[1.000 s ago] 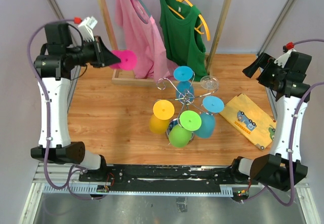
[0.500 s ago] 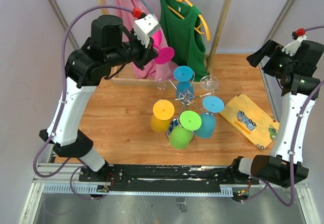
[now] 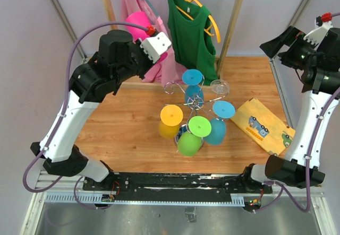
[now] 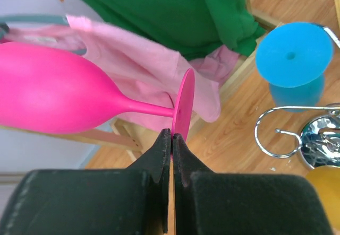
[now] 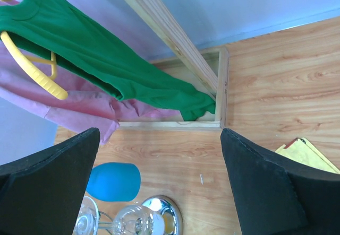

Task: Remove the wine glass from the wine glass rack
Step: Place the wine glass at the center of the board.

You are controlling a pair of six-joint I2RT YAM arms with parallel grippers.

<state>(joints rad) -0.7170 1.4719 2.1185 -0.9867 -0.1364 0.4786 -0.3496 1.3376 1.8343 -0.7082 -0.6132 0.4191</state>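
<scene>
I see a green tank top [image 3: 188,28] on a yellow hanger [image 5: 40,76] and a pink shirt [image 4: 154,78] on the wooden clothes rail [image 3: 234,17], with a flat yellow pouch [image 3: 263,126] on the table [image 3: 127,113].

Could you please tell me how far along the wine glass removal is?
Done: the pink wine glass is off the wine glass rack, in the air by the hanging shirts. In hand: the left gripper pinches its foot. Left: probably setting it down; the right gripper is open and empty.
</scene>
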